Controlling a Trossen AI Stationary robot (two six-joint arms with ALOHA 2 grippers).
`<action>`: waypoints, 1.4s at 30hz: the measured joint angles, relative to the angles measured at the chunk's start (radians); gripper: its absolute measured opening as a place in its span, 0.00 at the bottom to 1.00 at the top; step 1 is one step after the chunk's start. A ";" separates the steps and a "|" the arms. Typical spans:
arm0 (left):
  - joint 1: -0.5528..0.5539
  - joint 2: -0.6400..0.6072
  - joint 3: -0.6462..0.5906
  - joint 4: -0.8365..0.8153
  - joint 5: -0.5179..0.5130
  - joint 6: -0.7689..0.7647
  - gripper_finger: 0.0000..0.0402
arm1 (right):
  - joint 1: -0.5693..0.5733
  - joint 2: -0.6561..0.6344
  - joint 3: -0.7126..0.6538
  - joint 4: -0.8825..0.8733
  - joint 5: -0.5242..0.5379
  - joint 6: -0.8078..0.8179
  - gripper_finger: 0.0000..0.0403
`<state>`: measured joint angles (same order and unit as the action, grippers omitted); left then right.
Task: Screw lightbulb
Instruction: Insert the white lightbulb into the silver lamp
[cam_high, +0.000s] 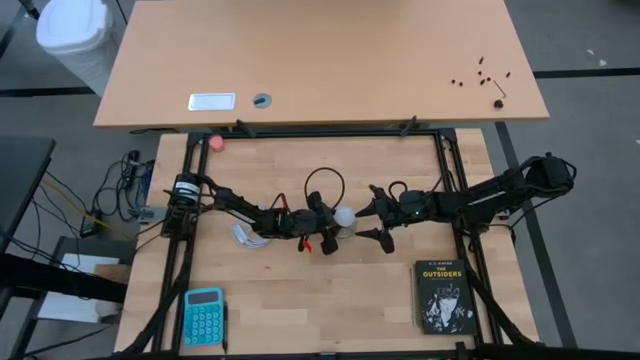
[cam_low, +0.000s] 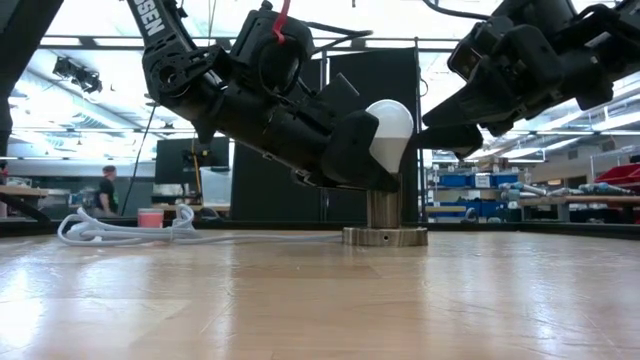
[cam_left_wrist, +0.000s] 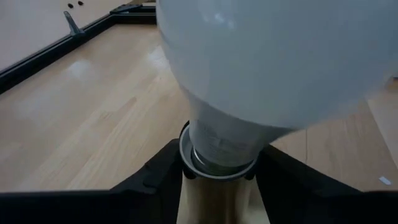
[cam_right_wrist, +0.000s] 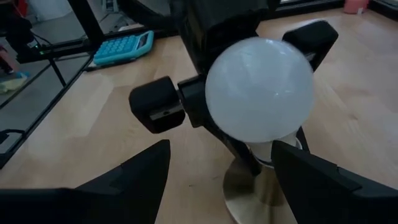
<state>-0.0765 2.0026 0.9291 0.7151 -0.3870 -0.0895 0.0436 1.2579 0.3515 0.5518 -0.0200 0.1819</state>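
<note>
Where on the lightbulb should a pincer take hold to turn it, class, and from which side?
Around the round white globe, from the side. The lightbulb sits tilted there; its round globe would slip. The left pincer is already shut on the socket.

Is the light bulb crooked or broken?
Crooked, not broken. The lightbulb leans to one side over the socket instead of standing straight up. The left gripper is shut on the socket. The right gripper waits open beside it. No cracks show.
</note>
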 joint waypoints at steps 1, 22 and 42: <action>0.000 0.000 0.000 0.000 0.000 0.000 0.43 | 0.001 0.000 0.000 0.000 0.001 -0.001 0.72; -0.003 -0.002 0.002 -0.029 -0.003 -0.046 0.44 | -0.010 0.000 0.136 -0.293 0.090 -0.047 0.72; -0.003 -0.001 0.001 -0.021 0.019 -0.054 0.44 | 0.058 0.071 0.489 -0.936 0.210 -0.073 0.83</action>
<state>-0.0792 2.0018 0.9298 0.6944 -0.3679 -0.1439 0.1015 1.3289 0.8404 -0.3843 0.1898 0.1087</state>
